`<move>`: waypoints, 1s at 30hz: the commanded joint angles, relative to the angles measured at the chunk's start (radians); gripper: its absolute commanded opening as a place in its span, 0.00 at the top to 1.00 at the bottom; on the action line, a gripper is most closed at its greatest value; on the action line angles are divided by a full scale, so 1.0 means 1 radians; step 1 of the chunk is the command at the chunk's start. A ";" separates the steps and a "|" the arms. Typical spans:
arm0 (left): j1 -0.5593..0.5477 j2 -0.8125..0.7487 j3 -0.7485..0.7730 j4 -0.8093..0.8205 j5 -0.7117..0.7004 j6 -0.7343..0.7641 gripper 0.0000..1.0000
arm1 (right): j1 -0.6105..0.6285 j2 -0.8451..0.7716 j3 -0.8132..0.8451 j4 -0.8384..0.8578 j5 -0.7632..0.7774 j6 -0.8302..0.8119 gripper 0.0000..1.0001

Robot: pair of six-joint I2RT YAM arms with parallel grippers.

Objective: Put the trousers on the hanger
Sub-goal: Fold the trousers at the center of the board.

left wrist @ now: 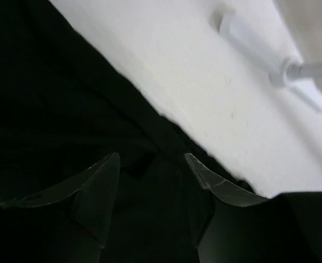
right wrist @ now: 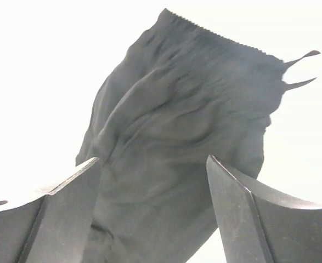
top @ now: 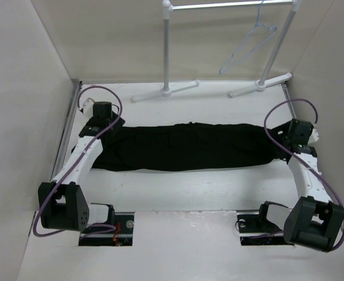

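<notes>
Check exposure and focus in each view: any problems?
Top external: even light, sharp, but the trousers read as flat black with few folds. Left wrist: dark; the left end effector nearly merges with the fabric, and the rack foot is blurred. Right wrist: the table is blown out white, folds clear.

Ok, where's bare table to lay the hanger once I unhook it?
Two bare strips of table: one between the trousers and the rack feet, one between the trousers and the arm bases. Crowded at both trouser ends, where the left gripper and right gripper sit open.
</notes>
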 commanded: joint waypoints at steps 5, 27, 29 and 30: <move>-0.151 -0.087 -0.128 -0.018 0.023 -0.018 0.53 | -0.154 -0.040 -0.103 -0.040 0.018 0.053 0.13; -0.123 -0.239 -0.157 -0.063 0.064 -0.033 0.53 | -0.130 0.306 -0.006 0.135 0.050 0.204 0.81; -0.124 -0.241 -0.145 -0.067 0.069 -0.033 0.53 | -0.122 0.205 0.015 0.106 0.111 0.167 0.82; -0.133 -0.239 -0.134 -0.072 0.067 -0.033 0.53 | -0.122 0.154 0.038 0.077 0.142 0.149 0.83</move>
